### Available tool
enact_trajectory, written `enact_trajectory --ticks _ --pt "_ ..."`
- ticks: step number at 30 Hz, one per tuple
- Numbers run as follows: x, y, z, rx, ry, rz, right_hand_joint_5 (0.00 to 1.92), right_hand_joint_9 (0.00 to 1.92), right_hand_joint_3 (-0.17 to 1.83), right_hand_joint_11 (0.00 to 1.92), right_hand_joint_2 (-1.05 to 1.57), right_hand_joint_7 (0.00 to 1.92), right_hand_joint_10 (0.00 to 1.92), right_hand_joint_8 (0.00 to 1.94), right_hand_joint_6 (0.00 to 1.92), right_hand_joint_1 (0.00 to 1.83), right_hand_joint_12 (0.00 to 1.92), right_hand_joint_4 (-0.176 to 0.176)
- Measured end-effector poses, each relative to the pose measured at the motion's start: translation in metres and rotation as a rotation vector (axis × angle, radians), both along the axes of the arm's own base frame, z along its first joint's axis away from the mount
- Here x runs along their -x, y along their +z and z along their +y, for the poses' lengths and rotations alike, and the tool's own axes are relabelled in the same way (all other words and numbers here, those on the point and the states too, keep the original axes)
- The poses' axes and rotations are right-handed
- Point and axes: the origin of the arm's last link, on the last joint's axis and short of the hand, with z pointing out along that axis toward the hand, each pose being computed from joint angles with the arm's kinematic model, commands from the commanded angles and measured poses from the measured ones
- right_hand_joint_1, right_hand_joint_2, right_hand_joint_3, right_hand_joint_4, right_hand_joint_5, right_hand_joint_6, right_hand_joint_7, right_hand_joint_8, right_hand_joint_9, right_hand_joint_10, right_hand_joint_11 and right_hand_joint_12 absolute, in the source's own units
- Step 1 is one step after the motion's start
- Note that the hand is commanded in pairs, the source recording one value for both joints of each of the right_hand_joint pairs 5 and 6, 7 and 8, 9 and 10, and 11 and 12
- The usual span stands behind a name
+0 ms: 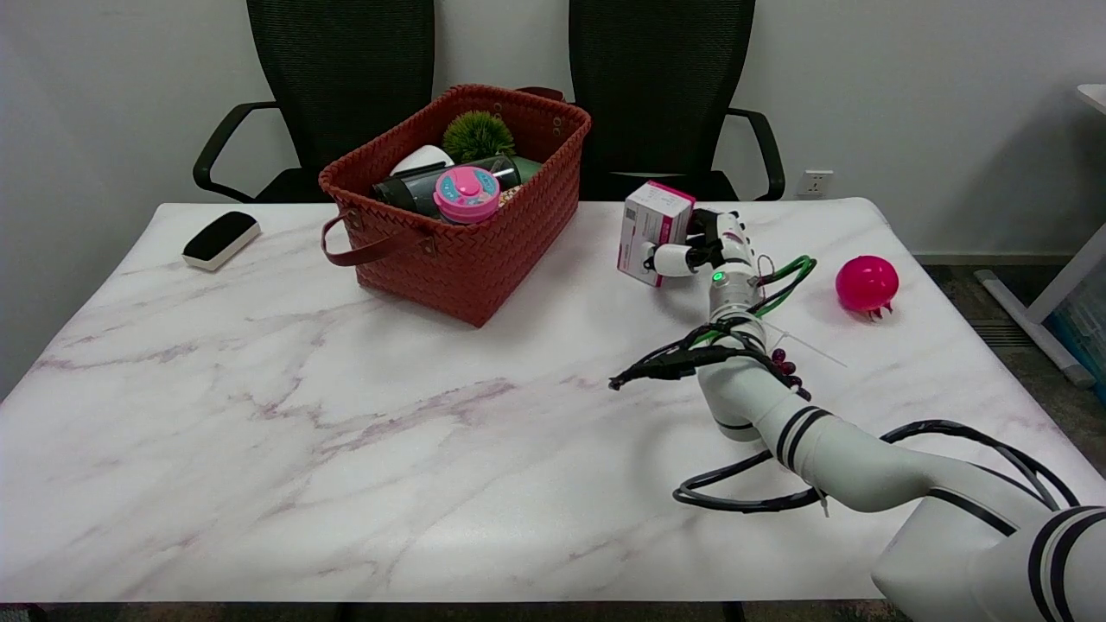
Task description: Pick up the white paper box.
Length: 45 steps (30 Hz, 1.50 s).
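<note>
no text, brand or number is legible in the head view. the white paper box, held in the right hand, carries small dark print and magenta panels on its faces, too small to read. the pink round lid in the woven basket shows raised markings, also unreadable.

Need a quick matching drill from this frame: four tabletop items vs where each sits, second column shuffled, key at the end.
Things:
1. white paper box with pink trim
2. round pink ball
3. black-and-white eraser block
4. pink round lid

Places:
A. table's far left edge
B. inside the woven red basket
C. gripped by the right hand
D. on the table, right of the hand

Pairs: 1-C, 2-D, 3-A, 4-B
</note>
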Motion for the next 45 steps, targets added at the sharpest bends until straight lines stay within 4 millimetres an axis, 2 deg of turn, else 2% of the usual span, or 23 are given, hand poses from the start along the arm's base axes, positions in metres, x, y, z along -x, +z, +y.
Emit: enact_trajectory --ticks 4,8,28,37,45 --pt "-0.002 0.0 0.0 -0.003 0.009 0.003 0.76 0.75 0.66 0.8 0.63 0.8 0.75 0.8 0.76 1.19 0.8 0.0" --pt "-0.005 0.0 0.001 -0.005 0.022 0.007 0.77 0.79 0.65 0.81 0.65 0.86 0.79 0.86 0.77 1.19 0.81 0.0" --pt "-0.033 0.005 0.001 -0.018 0.111 0.035 0.77 0.81 0.66 0.81 0.64 0.88 0.81 0.88 0.77 1.2 0.81 0.0" --pt "-0.061 0.013 -0.006 -0.043 0.171 0.059 0.77 0.78 0.69 0.8 0.61 0.87 0.78 0.87 0.77 1.2 0.8 0.0" --pt "-0.097 0.017 -0.022 -0.095 0.228 0.077 0.77 0.77 0.74 0.8 0.59 0.86 0.77 0.86 0.77 1.21 0.8 0.0"
